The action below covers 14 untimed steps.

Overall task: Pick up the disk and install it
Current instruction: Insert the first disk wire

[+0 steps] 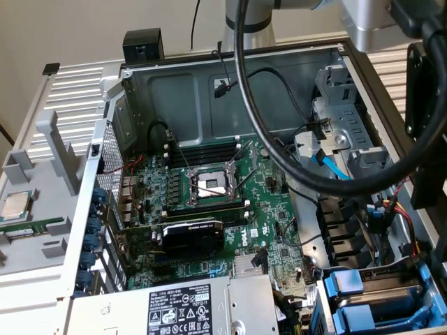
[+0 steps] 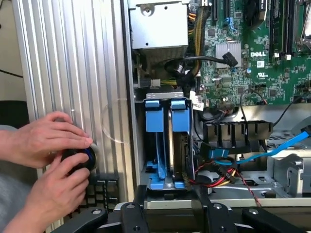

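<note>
The disk (image 2: pixel 168 141) stands edge-on in the drive bay at the corner of the open computer case. Its thin silver side shows between blue plastic carrier frames, and its label is hidden. In the exterior view the same blue carriers (image 1: pixel 370 296) sit at the lower right of the case. My gripper (image 2: pixel 170 206) hovers just outside the bay, in line with the carriers. Its two black fingers (image 2: pixel 141 196) stand apart, open, with nothing between them.
A person's hands (image 2: pixel 48 150) work a dark round object on the ribbed grey surface beside the case. The grey power supply (image 1: pixel 174 307), the motherboard (image 1: pixel 209 188), loose blue and red cables (image 2: pixel 233 165) and a thick black robot cable (image 1: pixel 279 139) crowd the case. A CPU chip (image 1: pixel 15 204) lies on the grey fixture.
</note>
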Motion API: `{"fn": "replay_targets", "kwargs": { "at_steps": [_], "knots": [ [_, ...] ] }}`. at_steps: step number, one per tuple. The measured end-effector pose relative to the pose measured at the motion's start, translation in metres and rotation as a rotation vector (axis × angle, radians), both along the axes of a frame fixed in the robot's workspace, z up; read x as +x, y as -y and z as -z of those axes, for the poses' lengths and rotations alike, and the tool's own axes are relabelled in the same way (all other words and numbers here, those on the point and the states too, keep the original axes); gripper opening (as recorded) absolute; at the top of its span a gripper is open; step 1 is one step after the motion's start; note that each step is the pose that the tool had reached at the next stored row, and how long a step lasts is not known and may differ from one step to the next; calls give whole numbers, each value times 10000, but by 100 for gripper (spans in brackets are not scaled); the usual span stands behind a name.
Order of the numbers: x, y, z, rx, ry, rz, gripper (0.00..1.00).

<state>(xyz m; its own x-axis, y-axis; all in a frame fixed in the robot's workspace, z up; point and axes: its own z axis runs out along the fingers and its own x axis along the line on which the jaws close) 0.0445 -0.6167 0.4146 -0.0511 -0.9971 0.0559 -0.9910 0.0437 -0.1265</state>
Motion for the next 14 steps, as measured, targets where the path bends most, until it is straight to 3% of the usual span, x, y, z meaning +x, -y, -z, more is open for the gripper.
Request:
{"fn": "replay_targets", "kwargs": {
  "at_steps": [10, 14],
  "knots": [
    [1, -1, 18, 18, 0, -1820, 49],
    [-1, 1, 55, 98, 8, -2350, 49]
  ]
}}
